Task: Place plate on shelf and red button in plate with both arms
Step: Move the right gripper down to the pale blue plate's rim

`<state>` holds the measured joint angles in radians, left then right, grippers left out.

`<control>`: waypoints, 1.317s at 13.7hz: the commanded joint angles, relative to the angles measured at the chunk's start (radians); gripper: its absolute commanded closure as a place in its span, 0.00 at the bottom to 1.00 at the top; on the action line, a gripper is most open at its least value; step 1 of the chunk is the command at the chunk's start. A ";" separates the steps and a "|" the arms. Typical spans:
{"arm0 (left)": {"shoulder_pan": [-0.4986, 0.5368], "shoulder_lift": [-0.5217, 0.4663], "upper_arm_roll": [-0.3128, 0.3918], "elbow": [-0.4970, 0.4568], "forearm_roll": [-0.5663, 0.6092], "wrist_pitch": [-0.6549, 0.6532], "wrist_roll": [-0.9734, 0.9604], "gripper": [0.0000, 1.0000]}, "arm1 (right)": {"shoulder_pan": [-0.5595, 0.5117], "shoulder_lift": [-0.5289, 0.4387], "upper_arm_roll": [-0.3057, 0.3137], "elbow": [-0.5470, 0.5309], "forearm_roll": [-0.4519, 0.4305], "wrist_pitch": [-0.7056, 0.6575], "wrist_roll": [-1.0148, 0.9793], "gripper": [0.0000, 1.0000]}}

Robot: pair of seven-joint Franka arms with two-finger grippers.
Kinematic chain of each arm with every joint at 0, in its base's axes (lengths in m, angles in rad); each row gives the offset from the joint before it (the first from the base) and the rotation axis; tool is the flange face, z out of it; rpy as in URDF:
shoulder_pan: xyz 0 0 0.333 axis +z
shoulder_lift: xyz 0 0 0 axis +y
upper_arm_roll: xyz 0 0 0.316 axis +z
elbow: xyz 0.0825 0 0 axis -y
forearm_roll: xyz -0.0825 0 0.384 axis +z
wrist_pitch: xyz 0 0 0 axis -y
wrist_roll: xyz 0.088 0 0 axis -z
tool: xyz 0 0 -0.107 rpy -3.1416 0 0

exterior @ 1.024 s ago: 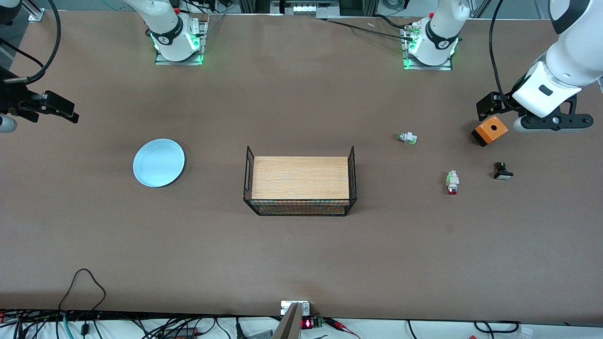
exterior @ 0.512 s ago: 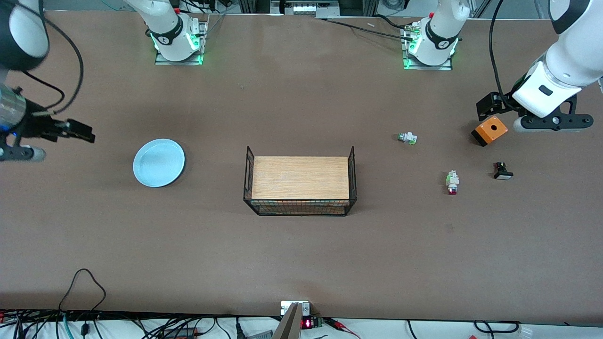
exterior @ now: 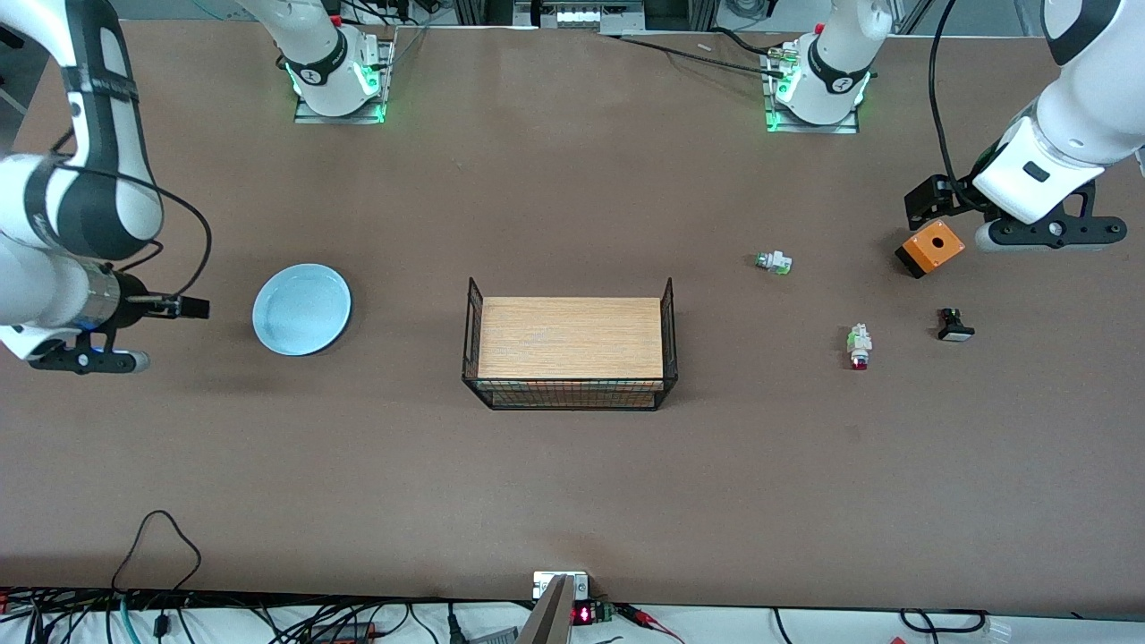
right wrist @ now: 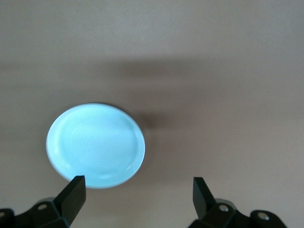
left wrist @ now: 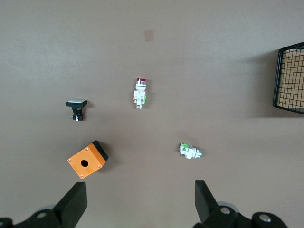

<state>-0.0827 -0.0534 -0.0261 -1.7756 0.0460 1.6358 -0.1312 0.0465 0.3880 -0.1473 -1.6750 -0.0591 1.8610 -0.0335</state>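
Note:
The light blue plate (exterior: 302, 309) lies flat on the table toward the right arm's end, and it also shows in the right wrist view (right wrist: 95, 145). My right gripper (exterior: 192, 308) is open and empty over the bare table just beside the plate's rim (right wrist: 137, 194). The red button (exterior: 859, 346) lies on its side toward the left arm's end, red cap toward the front camera, and it shows in the left wrist view (left wrist: 139, 92). My left gripper (exterior: 926, 202) is open and empty (left wrist: 139, 202), over the table beside an orange box, apart from the red button.
A wire basket with a wooden top (exterior: 569, 352) stands mid-table. An orange box (exterior: 931, 248), a black button with a white cap (exterior: 955, 326) and a white part with a green and silver tip (exterior: 773, 262) lie round the red button.
My right arm has swung in from the table's end and come down beside the plate. The left arm and all the objects have not moved.

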 commanded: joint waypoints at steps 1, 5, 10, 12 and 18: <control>0.000 0.012 0.003 0.024 0.012 -0.019 0.022 0.00 | -0.008 -0.003 0.005 -0.130 -0.016 0.174 -0.013 0.00; 0.000 0.012 0.005 0.024 0.012 -0.019 0.022 0.00 | -0.039 -0.014 0.009 -0.394 -0.013 0.455 -0.012 0.00; 0.000 0.012 0.005 0.024 0.012 -0.019 0.022 0.00 | -0.037 0.000 0.012 -0.525 -0.013 0.602 -0.026 0.09; 0.000 0.012 0.003 0.024 0.012 -0.019 0.022 0.00 | -0.040 0.002 0.012 -0.528 -0.013 0.598 -0.034 0.42; 0.000 0.012 0.005 0.024 0.012 -0.019 0.022 0.00 | -0.043 0.008 0.012 -0.534 -0.008 0.561 -0.089 1.00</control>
<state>-0.0826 -0.0533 -0.0255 -1.7757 0.0460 1.6358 -0.1312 0.0135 0.4138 -0.1438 -2.1893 -0.0597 2.4392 -0.1107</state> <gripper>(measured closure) 0.000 0.846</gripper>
